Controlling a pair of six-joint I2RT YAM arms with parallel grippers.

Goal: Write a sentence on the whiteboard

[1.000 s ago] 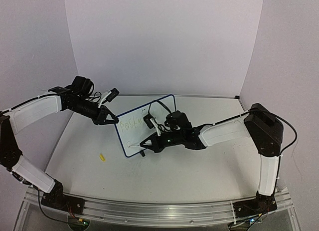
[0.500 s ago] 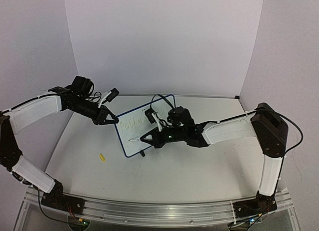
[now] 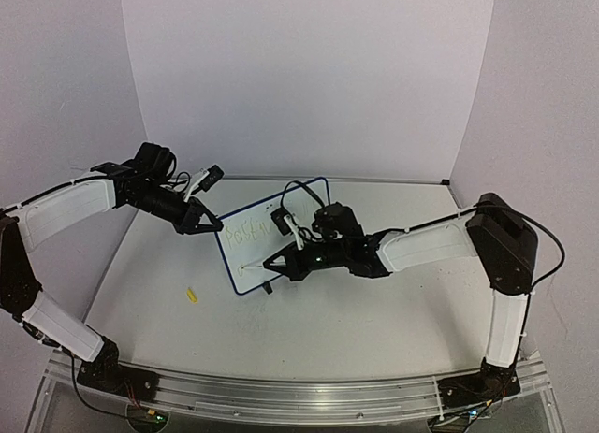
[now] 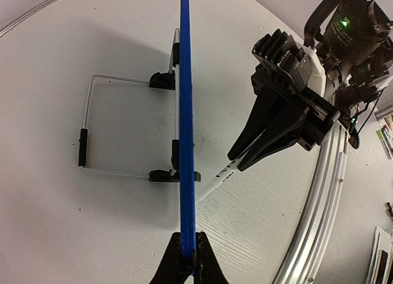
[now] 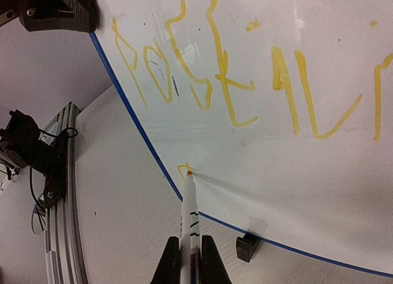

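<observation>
White worktop (image 3: 374, 321), plain walls. Whiteboard (image 3: 245, 257) mid-worktop: light, stiff, probably tippy; left fingers (image 4: 173, 268) pinched shut on frame edge. Right fingers (image 5: 212, 268) closed around marker (image 5: 190, 216), tip touching it.

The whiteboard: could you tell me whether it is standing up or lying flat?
Standing: the whiteboard shows edge-on, propped on its wire stand, the left gripper pinching its frame.

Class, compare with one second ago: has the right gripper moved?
Yes. The right gripper, holding the marker, has shifted slightly up the whiteboard, away from its lower black foot.
</observation>
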